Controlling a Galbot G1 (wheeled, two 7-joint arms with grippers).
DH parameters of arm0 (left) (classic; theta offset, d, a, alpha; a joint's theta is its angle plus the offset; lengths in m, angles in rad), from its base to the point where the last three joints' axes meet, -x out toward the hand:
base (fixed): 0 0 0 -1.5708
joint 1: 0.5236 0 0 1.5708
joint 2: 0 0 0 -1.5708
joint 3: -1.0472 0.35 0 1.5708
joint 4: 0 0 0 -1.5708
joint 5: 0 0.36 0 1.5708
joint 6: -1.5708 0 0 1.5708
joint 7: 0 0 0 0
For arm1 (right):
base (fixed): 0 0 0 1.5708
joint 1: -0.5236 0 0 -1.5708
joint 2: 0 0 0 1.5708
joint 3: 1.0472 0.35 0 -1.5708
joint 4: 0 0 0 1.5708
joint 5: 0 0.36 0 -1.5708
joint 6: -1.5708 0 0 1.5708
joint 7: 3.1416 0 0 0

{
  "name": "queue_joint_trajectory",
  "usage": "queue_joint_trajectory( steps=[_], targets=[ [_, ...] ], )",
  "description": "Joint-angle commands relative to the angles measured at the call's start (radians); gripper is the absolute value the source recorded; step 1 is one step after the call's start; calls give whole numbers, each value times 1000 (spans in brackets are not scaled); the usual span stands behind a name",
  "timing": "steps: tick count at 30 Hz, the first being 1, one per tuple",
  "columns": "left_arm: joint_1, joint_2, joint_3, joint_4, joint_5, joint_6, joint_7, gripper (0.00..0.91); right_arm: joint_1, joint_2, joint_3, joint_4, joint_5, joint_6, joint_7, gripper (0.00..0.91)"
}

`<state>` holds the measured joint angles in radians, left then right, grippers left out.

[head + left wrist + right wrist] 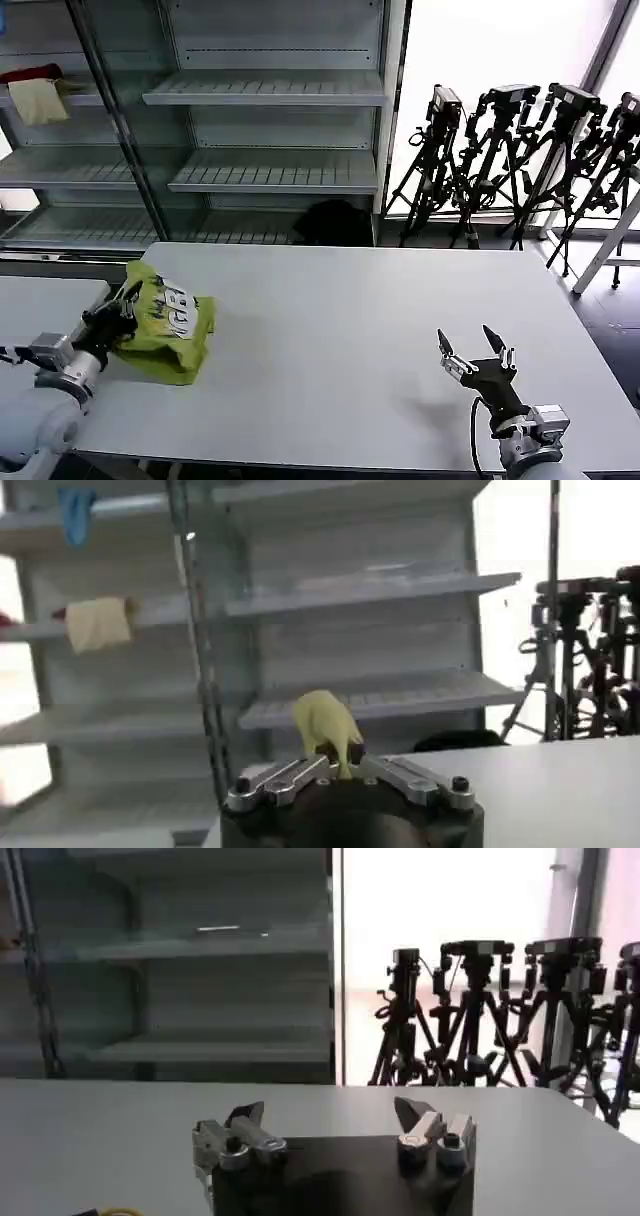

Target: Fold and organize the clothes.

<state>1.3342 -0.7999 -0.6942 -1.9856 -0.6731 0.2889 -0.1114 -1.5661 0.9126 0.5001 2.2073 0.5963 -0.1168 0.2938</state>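
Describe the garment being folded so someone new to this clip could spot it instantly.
Start at the grey table and go to its left end, where the left gripper is shut on a crumpled T-shirt. It is lime green with a white-and-black print, unlike the cream cloth on the shelf behind.

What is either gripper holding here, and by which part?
Left gripper pinches the crumpled lime-green printed T-shirt at its left edge; right gripper is open, empty.
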Motion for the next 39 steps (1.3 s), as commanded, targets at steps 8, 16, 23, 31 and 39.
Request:
queue_joint_trajectory(
  steps=[8, 16, 23, 31, 39],
  targets=[
    [-200, -234, 716, 29, 482, 10, 109, 0, -7, 8, 10, 4, -2, -7, 1, 907],
    [-406, -289, 862, 75, 313, 84, -70, 0, 0, 21, -6, 8, -13, -13, 1, 907],
    [-518, -345, 939, 88, 204, 102, -223, 0, 28, 34, -41, 0, -30, -25, 4, 907],
    [-635, -450, 1018, 161, 227, 118, -322, 907, 28, 38, -39, 10, -37, -36, 1, 907],
    [-633, -401, 1011, 31, 230, 105, -321, 907, 41, 37, -45, 7, -37, -58, -7, 907]
  ],
)
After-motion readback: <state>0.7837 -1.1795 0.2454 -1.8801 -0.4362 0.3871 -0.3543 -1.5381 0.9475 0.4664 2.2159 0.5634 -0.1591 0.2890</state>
